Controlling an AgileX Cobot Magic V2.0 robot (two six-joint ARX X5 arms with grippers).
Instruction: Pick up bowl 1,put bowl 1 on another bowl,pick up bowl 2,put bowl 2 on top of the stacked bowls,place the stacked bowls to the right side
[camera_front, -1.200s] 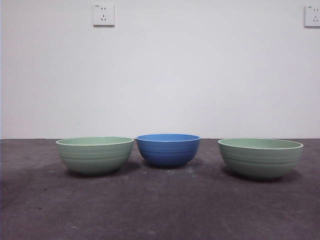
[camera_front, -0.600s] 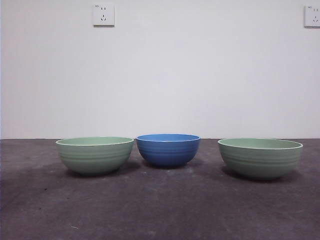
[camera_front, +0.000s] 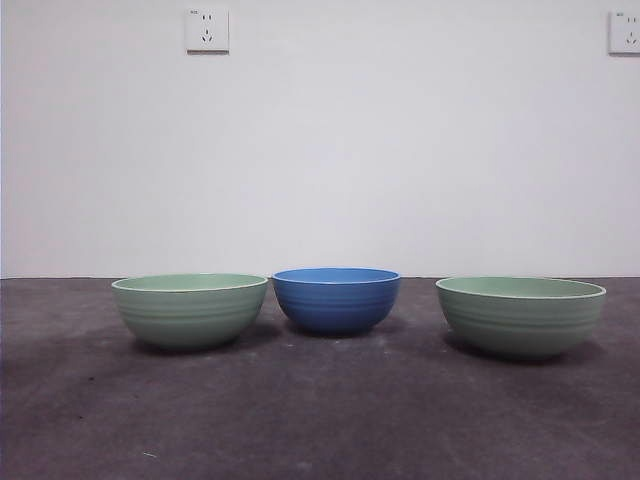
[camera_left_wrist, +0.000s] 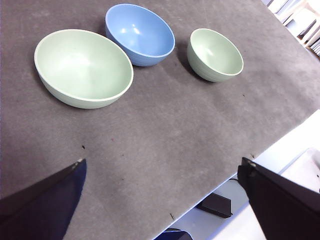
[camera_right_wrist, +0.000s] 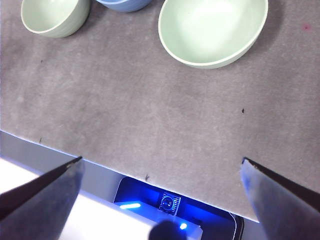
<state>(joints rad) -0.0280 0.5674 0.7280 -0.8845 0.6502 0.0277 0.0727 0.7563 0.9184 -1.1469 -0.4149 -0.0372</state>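
Blue bowl (camera_front: 336, 298) is sitting upright, mouth up, between two green bowls: one (camera_front: 190, 309) just beside it, the other (camera_front: 521, 314) farther off. Left gripper (camera_left_wrist: 162, 200) and right gripper (camera_right_wrist: 161, 192) are hanging spread wide, holding nothing, near the table (camera_front: 320, 420) edge.

The robot shows only its grippers. The left gripper (camera_left_wrist: 162, 200) has two flat, matte black jaws, dark right to their tips. The right gripper (camera_right_wrist: 162, 192) has the same black, wedge-shaped jaws, plain and unmarked.
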